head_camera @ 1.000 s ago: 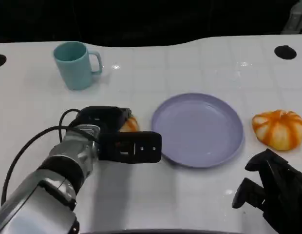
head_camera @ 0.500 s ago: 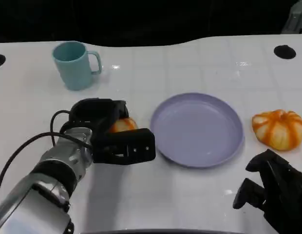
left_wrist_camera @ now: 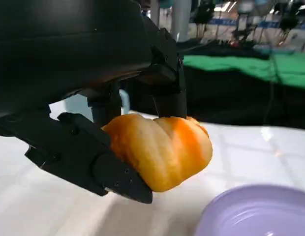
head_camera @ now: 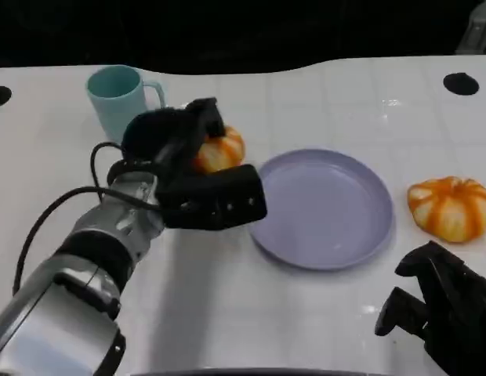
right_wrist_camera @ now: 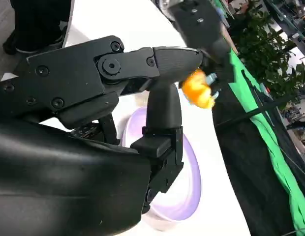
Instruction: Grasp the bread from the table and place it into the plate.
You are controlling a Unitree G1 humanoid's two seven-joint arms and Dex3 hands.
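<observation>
Two breads in frame: one orange-striped bread (head_camera: 219, 150) is gripped in the left hand (head_camera: 180, 168), lifted off the tabletop (head_camera: 321, 313), just left of the plate (head_camera: 321, 207) and not yet over it. Left wrist view confirms the grasp: black fingers (left_wrist_camera: 93, 157) pinch the bread (left_wrist_camera: 160, 150) from both sides, with the plate rim (left_wrist_camera: 256, 211) below and to the side. Second bread (head_camera: 449, 205) sits on the tabletop right of the plate, apart from it (untouched). Right hand (head_camera: 435, 309) is low at the near right edge, holding nothing, fingers curled in; its wrist view shows the fingers (right_wrist_camera: 162, 123) bent inward, the plate (right_wrist_camera: 187, 182) beyond them and the lifted bread (right_wrist_camera: 198, 90) farther off. Teal mug (head_camera: 117, 98) stands upright behind the left hand.
</observation>
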